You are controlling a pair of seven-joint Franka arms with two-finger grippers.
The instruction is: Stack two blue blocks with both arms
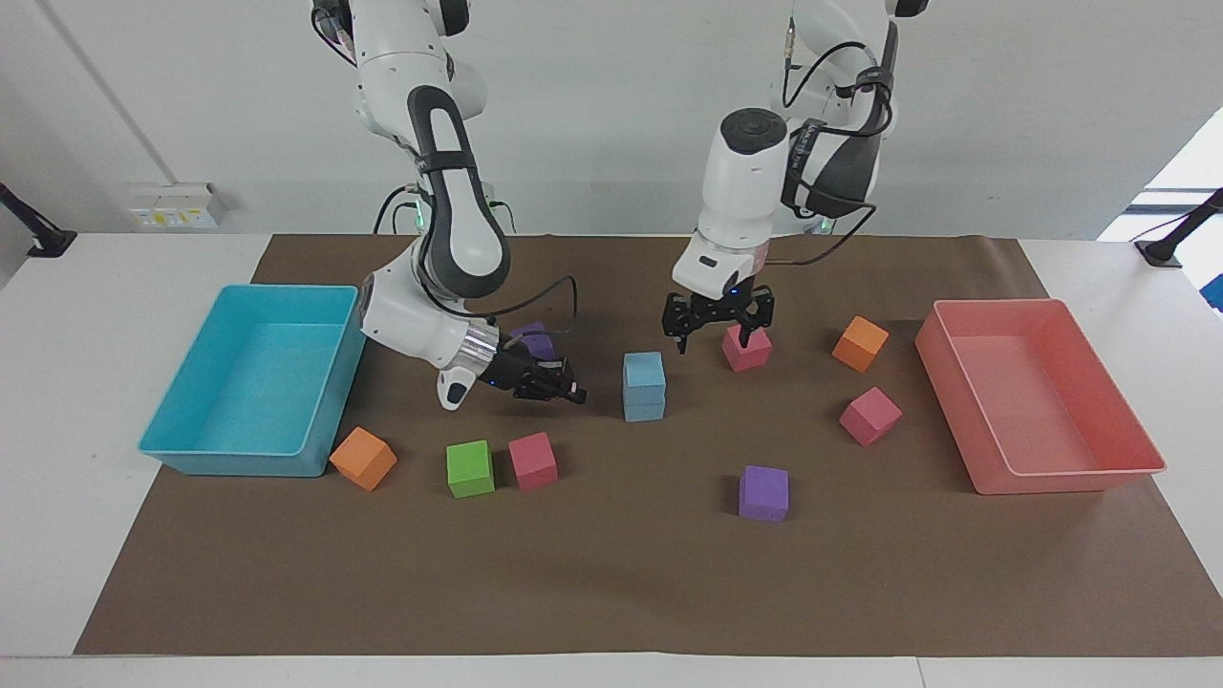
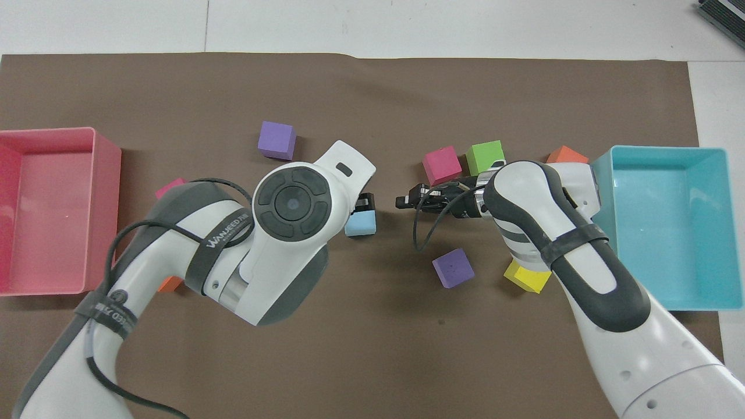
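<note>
The two blue blocks [image 1: 644,386] stand stacked one on the other in the middle of the brown mat; the top one shows in the overhead view [image 2: 361,223]. My left gripper [image 1: 718,333] is open and empty. It is raised beside the stack and touches neither blue block. In the overhead view it [image 2: 365,203] is mostly hidden under its own wrist. My right gripper [image 1: 566,390] lies low and sideways, pointing at the stack from the right arm's end, a short gap away; it also shows in the overhead view [image 2: 404,202].
A turquoise tray [image 1: 239,463] stands at the right arm's end and a pink tray [image 1: 1061,478] at the left arm's end. Loose cubes lie around: orange [image 1: 364,458], green [image 1: 470,468], pink [image 1: 532,461], purple [image 1: 763,493], pink [image 1: 869,415], orange [image 1: 860,343], yellow [image 2: 528,278].
</note>
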